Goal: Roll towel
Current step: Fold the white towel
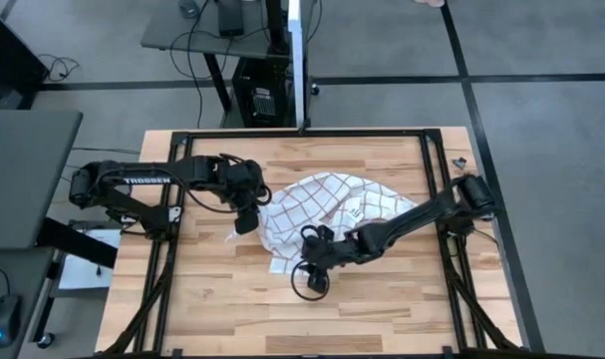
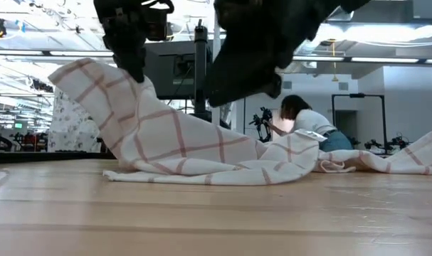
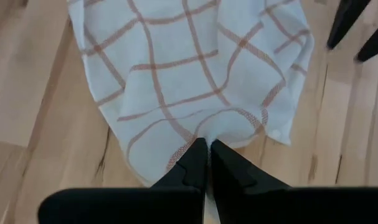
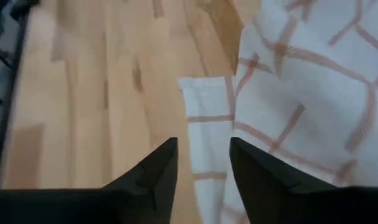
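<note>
The white towel (image 1: 322, 204) with red-brown grid lines lies crumpled at the middle of the wooden table. My left gripper (image 1: 246, 221) is shut on its left edge and holds that part raised, as the low view (image 2: 134, 71) shows. The rest of the towel (image 2: 223, 160) slopes down and lies on the table. My right gripper (image 1: 310, 242) is open, just above the towel's near corner (image 4: 204, 106), and touches nothing. A small white tag (image 1: 354, 211) shows on the cloth. My left gripper pinches the towel's left edge (image 3: 204, 127) between its two shut fingers. The fingers come from above, pointing down. The held edge is lifted clear of the table, and the cloth hangs and spreads below it onto the wood; one layer or several, I cannot tell.
A black metal frame (image 1: 432, 135) runs around the table. A loop of black cable (image 1: 307, 282) hangs by my right gripper. Bare wood (image 1: 232, 299) lies on the near side. In the low view a person (image 2: 304, 117) sits in the room beyond.
</note>
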`<control>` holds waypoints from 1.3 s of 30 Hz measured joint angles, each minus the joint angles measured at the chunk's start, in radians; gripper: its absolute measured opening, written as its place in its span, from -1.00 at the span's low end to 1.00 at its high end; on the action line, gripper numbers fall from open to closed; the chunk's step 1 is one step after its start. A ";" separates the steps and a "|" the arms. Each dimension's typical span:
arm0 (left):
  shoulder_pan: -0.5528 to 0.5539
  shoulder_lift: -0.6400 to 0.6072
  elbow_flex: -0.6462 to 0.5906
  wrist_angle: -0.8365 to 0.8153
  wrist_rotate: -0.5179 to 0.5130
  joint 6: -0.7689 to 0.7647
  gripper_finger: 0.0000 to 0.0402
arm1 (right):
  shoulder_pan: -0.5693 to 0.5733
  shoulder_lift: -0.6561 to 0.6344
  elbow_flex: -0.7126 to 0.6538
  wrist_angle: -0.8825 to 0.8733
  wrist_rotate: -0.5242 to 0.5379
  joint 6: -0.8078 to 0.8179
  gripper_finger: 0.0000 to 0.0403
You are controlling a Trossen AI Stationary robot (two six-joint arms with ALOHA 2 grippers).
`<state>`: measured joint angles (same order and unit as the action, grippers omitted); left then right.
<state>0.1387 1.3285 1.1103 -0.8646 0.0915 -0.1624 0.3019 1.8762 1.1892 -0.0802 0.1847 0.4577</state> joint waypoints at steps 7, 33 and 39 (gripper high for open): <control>0.000 0.000 0.000 0.000 -0.019 -0.035 -1.00 | -0.023 0.132 0.000 0.151 -0.130 -0.044 -0.92; -0.038 0.000 0.000 -0.027 0.075 -0.124 -0.98 | 0.272 0.039 0.002 -0.109 -0.304 0.249 -1.00; -0.162 0.014 -0.001 -0.191 0.102 -0.183 -0.73 | 0.231 -0.019 0.000 -0.140 -0.270 0.277 -1.00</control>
<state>-0.0238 1.3423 1.1095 -1.0556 0.1936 -0.3454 0.5328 1.8574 1.1892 -0.2198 -0.0853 0.7350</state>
